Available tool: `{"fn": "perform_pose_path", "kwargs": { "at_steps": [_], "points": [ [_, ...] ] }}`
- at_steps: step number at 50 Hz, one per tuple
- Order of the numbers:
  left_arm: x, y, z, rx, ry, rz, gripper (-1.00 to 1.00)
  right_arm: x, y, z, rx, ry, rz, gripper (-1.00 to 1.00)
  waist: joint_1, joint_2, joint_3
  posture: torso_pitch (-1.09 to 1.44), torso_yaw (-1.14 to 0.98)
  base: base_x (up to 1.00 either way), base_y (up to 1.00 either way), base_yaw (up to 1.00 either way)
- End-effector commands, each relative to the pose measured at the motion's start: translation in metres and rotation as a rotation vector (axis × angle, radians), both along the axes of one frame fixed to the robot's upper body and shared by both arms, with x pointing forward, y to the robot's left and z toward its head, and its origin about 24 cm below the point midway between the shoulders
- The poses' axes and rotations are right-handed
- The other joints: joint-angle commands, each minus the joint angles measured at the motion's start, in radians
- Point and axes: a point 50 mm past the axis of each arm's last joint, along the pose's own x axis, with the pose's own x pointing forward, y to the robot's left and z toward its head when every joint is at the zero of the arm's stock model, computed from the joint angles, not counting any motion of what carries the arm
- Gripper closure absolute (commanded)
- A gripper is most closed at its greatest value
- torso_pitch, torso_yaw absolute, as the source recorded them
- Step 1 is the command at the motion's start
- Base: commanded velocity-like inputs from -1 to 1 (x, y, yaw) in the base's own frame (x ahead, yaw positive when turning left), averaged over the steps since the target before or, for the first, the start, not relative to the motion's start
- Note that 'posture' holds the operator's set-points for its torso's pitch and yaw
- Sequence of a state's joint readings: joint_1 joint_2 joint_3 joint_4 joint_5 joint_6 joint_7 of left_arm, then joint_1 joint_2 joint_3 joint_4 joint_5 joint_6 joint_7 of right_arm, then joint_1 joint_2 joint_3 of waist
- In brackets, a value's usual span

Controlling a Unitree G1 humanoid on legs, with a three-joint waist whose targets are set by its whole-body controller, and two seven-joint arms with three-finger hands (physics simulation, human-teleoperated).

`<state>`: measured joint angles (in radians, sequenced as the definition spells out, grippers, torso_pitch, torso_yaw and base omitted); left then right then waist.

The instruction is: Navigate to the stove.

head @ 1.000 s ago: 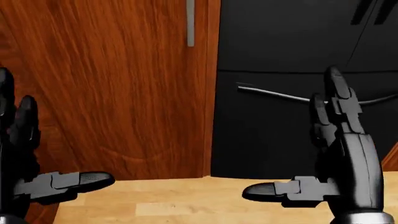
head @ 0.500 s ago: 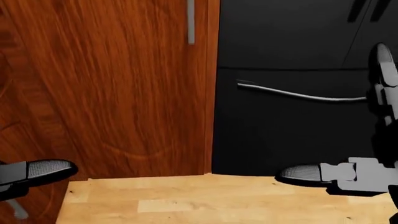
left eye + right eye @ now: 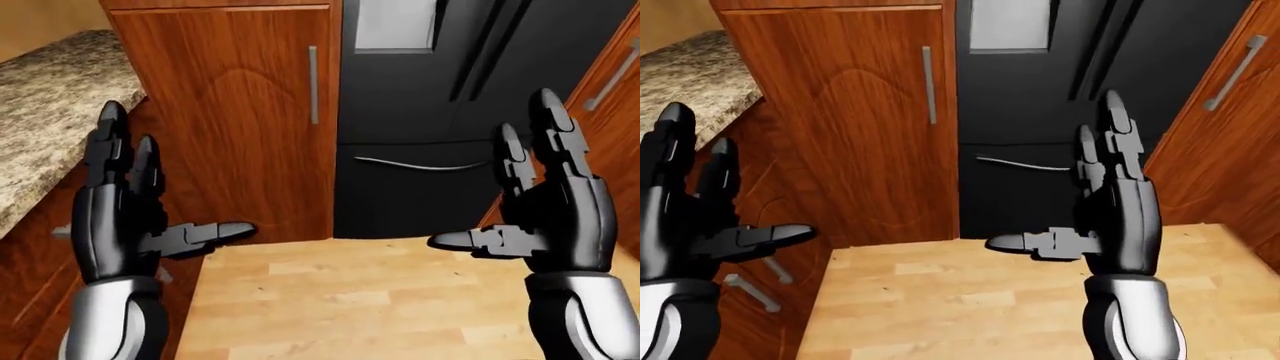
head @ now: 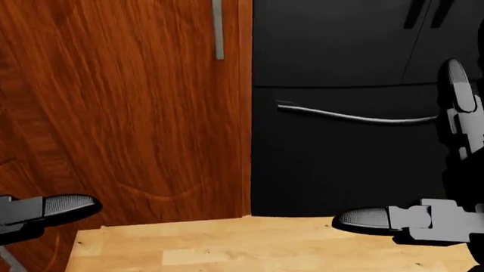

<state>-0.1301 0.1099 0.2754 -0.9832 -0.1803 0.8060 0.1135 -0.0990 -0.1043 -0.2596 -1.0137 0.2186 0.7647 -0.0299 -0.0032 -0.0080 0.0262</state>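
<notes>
No stove in view — the task looks unfinished. Left hand (image 3: 125, 214) and right hand (image 3: 550, 210) are spread, empty; beyond them stand a black refrigerator (image 3: 440, 112) and a wooden cabinet (image 3: 230, 112).

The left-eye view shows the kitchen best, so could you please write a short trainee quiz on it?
1. True or false: a stove is in view.
2. Which stands left of the black refrigerator? A) tall reddish wooden cabinet B) white wall
3. Fill in: the left hand and right hand are both ___.

Key: 1 false; 2 A; 3 open, holding nothing above the light wooden floor.
</notes>
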Motion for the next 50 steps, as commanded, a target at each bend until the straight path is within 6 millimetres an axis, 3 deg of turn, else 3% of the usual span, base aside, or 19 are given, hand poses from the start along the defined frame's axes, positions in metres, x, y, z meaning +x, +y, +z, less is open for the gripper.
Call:
{"fn": "perform_pose_path", "kwargs": {
  "at_steps": [1, 5, 8, 10, 13, 17, 19, 20, 22, 23, 30, 32, 33, 34, 36, 42, 44, 45, 50],
  "points": [
    [-0.0046, -0.0027, 0.0104, 0.016, -0.069, -0.009, -1.00, -0.0030, 0.0016, 0.0071, -0.015, -0.057, 0.001, -1.00, -0.001, -0.002, -0.008, 0.00, 0.00, 0.00, 0.00, -0.10],
    [-0.0039, -0.0026, 0.0101, 0.016, -0.070, -0.009, -1.00, -0.0026, 0.0010, 0.0064, -0.015, -0.050, 0.002, -1.00, -0.001, 0.018, -0.007, 0.00, 0.00, 0.00, 0.00, -0.10],
    [-0.0041, -0.0028, 0.0103, 0.017, -0.070, -0.011, -1.00, -0.0024, 0.0010, 0.0057, -0.022, -0.046, -0.001, -1.00, 0.002, 0.075, -0.008, 0.00, 0.00, 0.00, 0.00, -0.10],
    [-0.0041, -0.0030, 0.0102, 0.018, -0.069, -0.011, -1.00, -0.0026, 0.0007, 0.0061, -0.022, -0.045, -0.004, -1.00, 0.011, 0.047, -0.004, 0.00, 0.00, 0.00, 0.00, -0.10],
    [-0.0059, -0.0035, 0.0119, 0.022, -0.073, -0.012, -1.00, -0.0023, 0.0004, 0.0050, -0.021, -0.043, -0.004, -1.00, 0.005, 0.052, -0.008, 0.00, 0.00, 0.00, 0.00, -0.10],
    [-0.0052, -0.0037, 0.0098, 0.009, -0.063, -0.024, -1.00, -0.0031, 0.0009, 0.0050, -0.019, -0.044, -0.003, -1.00, 0.006, 0.020, -0.005, 0.00, 0.00, 0.00, 0.00, -0.10],
    [-0.0049, -0.0032, 0.0094, 0.012, -0.064, -0.020, -1.00, -0.0029, 0.0009, 0.0045, -0.020, -0.042, -0.005, -1.00, 0.009, -0.011, -0.006, 0.00, 0.00, 0.00, 0.00, -0.11],
    [-0.0040, -0.0027, 0.0087, 0.015, -0.064, -0.017, -1.00, -0.0030, 0.0011, 0.0046, -0.020, -0.041, -0.005, -1.00, 0.009, -0.041, -0.014, 0.00, 0.00, 0.00, 0.00, -0.10],
    [-0.0046, -0.0019, 0.0096, 0.015, -0.064, -0.013, -1.00, -0.0028, 0.0011, 0.0040, -0.022, -0.041, -0.006, -1.00, -0.001, -0.024, -0.006, 0.00, 0.00, 0.00, 0.00, -0.11],
    [-0.0049, -0.0024, 0.0095, 0.017, -0.065, -0.014, -1.00, -0.0027, 0.0008, 0.0034, -0.021, -0.039, -0.007, -1.00, 0.004, -0.031, -0.003, 0.00, 0.00, 0.00, 0.00, -0.12],
    [-0.0042, -0.0025, 0.0083, 0.020, -0.064, -0.012, -1.00, -0.0035, 0.0005, 0.0041, -0.029, -0.040, -0.013, -1.00, 0.006, 0.025, 0.012, 0.00, 0.00, 0.00, 0.00, -0.11],
    [-0.0044, -0.0023, 0.0082, 0.024, -0.063, -0.010, -1.00, -0.0037, 0.0006, 0.0040, -0.029, -0.041, -0.012, -1.00, 0.004, 0.067, 0.004, 0.00, 0.00, 0.00, 0.00, -0.10],
    [-0.0046, -0.0023, 0.0084, 0.025, -0.064, -0.010, -1.00, -0.0034, 0.0002, 0.0038, -0.030, -0.041, -0.014, -1.00, 0.005, 0.105, -0.011, 0.00, 0.00, 0.00, 0.00, -0.11],
    [-0.0048, -0.0027, 0.0087, 0.029, -0.066, -0.010, -1.00, -0.0028, -0.0007, 0.0032, -0.030, -0.038, -0.020, -1.00, 0.014, 0.067, -0.003, 0.00, 0.00, 0.00, 0.00, -0.11],
    [-0.0043, -0.0030, 0.0080, 0.025, -0.063, -0.011, -1.00, -0.0021, -0.0007, 0.0018, -0.028, -0.033, -0.020, -1.00, 0.010, 0.071, 0.002, 0.00, 0.00, 0.00, 0.00, -0.10],
    [-0.0032, -0.0034, 0.0072, 0.027, -0.061, -0.013, -1.00, -0.0008, -0.0002, 0.0013, -0.032, -0.032, -0.021, -1.00, 0.008, 0.017, 0.000, 0.00, 0.00, 0.00, 0.00, -0.11],
    [-0.0030, -0.0040, 0.0069, 0.028, -0.059, -0.016, -1.00, -0.0006, 0.0002, 0.0015, -0.033, -0.031, -0.020, -1.00, 0.008, -0.021, -0.003, 0.00, 0.00, 0.00, 0.00, -0.14],
    [-0.0026, -0.0041, 0.0067, 0.027, -0.058, -0.017, -1.00, -0.0003, 0.0003, 0.0013, -0.033, -0.030, -0.020, -1.00, 0.007, -0.054, -0.013, 0.00, 0.00, 0.00, 0.00, -0.18],
    [-0.0023, -0.0052, 0.0070, 0.026, -0.058, -0.020, -1.00, 0.0007, -0.0014, 0.0007, -0.033, -0.028, -0.029, -1.00, 0.000, -0.023, -0.006, 0.00, 0.00, 0.00, 0.00, -0.19]
  ]
}}
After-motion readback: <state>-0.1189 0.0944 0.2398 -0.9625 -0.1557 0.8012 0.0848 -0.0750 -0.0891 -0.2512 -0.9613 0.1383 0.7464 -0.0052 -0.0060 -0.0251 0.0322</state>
